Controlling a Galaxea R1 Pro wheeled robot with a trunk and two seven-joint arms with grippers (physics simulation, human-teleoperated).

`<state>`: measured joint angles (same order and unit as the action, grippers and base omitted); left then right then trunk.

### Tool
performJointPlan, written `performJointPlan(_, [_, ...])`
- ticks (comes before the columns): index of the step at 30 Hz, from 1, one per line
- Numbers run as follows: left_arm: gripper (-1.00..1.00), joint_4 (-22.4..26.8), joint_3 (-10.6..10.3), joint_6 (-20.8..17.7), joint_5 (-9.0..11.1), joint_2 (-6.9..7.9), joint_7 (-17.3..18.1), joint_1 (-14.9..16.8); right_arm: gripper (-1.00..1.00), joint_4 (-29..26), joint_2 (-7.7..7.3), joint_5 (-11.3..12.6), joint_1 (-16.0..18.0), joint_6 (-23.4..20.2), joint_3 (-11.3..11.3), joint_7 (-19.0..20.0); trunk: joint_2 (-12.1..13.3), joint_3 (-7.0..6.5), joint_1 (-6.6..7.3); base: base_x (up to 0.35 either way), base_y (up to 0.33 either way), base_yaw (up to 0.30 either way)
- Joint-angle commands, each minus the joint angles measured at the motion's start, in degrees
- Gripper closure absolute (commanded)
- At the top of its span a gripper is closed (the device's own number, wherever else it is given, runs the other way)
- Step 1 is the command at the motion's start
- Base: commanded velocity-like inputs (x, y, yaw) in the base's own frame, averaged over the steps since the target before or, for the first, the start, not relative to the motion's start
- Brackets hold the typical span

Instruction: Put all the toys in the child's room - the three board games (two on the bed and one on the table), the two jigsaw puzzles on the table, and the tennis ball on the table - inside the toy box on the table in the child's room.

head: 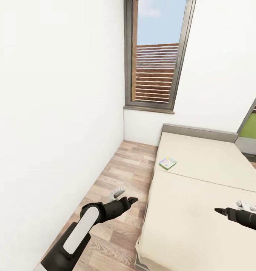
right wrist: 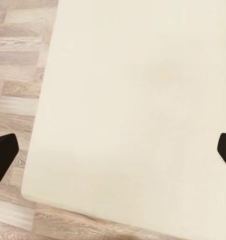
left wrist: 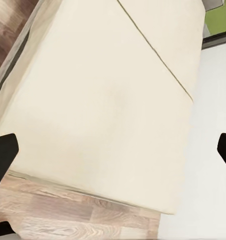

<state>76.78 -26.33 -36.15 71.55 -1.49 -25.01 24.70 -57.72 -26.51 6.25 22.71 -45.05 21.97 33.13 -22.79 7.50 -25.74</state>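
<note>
1. both tools are out in front in the head view: the left tool [head: 124, 199] hangs over the wood-plank floor [head: 120, 169] beside the bed [head: 203, 188], the right tool [head: 233, 211] over the mattress near the picture's right edge. from this view i cannot tell how wide either stands.
2. one board game [head: 167, 163], a small flat box in green, yellow and white, lies on the bed near its floor-side edge, close to the seam between the two mattress halves and well apart from both tools. a window [head: 156, 56] sits in the far wall.
3. left wrist view: the left tool is spread wide, a dark fingertip [left wrist: 4, 152] at each side edge, nothing between them; cream mattress and a strip of floor lie below.
4. right wrist view: the right tool is likewise spread and empty, fingertip [right wrist: 3, 152] at the edge, bare mattress beneath.
5. judged step: approaching the bed to fetch a game. the next move calls for closing in on the box, then lowering a tool onto it.
</note>
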Motion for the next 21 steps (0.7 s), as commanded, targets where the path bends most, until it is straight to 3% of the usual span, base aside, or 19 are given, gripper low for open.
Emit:
performJointPlan(1, [-1.00, 0.2, 0.0, -0.1, 0.7, 0.02, -0.6, 0.0, -1.00, 0.0, -0.01, 0.6, 0.1, -0.4, 0.1, -0.2, -0.1, 0.07, -0.05, 0.057, 0.000, -0.187])
performJointPlan(15, [-1.00, 0.3, -0.3, -0.3, 0.2, 0.40, -0.6, -0.1, -1.00, 0.0, -0.03, 0.6, 0.1, -0.2, 0.0, -0.2, -0.1, -0.84, -0.05, 0.025, 0.000, -0.207])
performJointPlan(21, [-1.00, 0.4, -0.6, -0.3, -2.0, 0.56, -1.1, -0.1, -1.00, 0.0, -0.03, 0.5, 0.1, -0.1, 0.0, -0.2, -0.1, -1.24, -0.05, 0.005, 0.000, -0.219])
